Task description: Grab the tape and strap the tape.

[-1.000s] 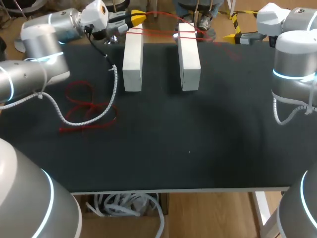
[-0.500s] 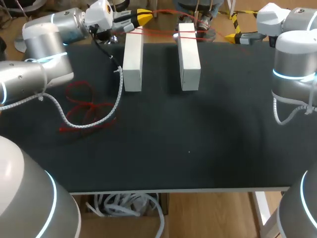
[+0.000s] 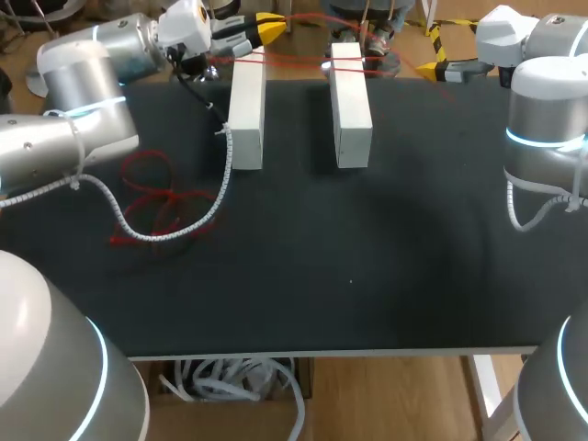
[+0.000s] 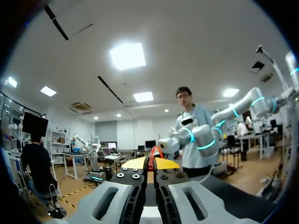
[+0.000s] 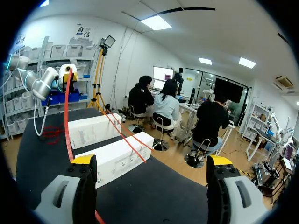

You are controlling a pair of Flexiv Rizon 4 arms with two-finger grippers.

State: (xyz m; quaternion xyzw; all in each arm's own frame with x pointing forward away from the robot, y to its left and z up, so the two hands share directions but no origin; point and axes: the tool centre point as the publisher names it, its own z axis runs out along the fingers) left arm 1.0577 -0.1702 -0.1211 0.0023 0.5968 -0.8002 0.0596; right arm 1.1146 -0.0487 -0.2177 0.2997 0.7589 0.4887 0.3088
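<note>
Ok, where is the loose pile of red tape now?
In the head view, the loose pile of red tape lies on the black table's left side, left of the left white rectangular block, partly under my left arm's white coiled cable.

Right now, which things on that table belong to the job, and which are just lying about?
Part of the job: red tape; left gripper, shut on it; two white boxes it wraps.
Lying about: loose red tangle, maybe spare tape; right gripper, open.

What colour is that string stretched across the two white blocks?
The string is red, clearest in the head view.
</note>
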